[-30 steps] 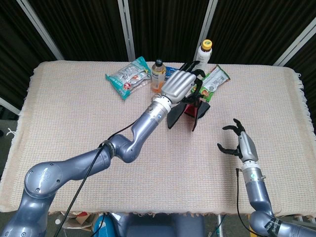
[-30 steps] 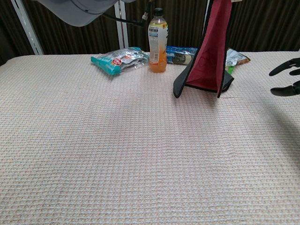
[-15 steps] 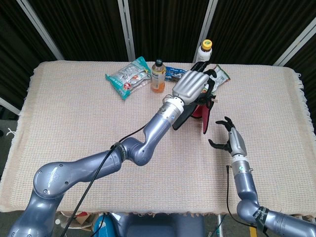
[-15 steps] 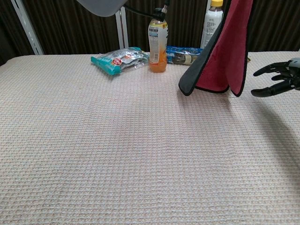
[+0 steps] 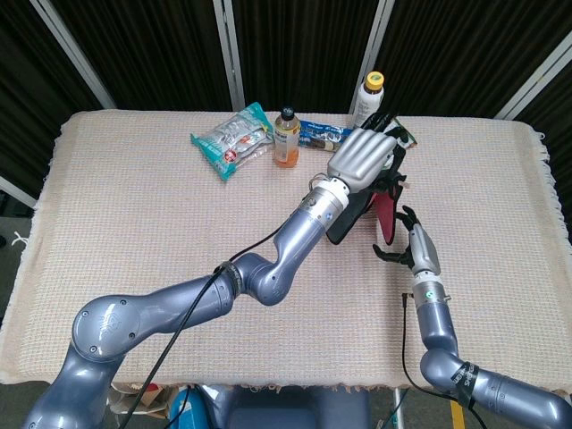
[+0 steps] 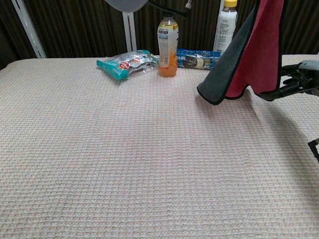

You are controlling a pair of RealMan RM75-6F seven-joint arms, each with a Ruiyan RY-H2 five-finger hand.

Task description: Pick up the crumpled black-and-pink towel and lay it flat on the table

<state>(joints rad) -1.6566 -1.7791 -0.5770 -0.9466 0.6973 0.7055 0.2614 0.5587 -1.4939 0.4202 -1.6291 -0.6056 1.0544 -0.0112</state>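
Note:
The black-and-pink towel (image 6: 259, 50) hangs above the table's back right, its black side (image 6: 224, 69) facing left and its pink side facing right. My left hand (image 5: 362, 159) grips it from the top, lifted clear of the beige tablecloth (image 5: 161, 223). In the head view only a pink strip (image 5: 386, 210) and a black fold show under that hand. My right hand (image 5: 407, 243) is open at the towel's lower right edge, its fingers (image 6: 280, 92) spread around the pink hem. I cannot tell whether they touch it.
Along the back edge stand an orange drink bottle (image 6: 168, 47) and a white bottle (image 6: 225, 27). A teal snack packet (image 6: 127, 63) and a blue packet (image 6: 198, 58) lie there too. A green packet (image 5: 407, 136) peeks out behind my left hand.
My left hand has carried the hanging towel higher and to the right. My right hand has moved in from the right until its fingers reach the towel's lower edge.

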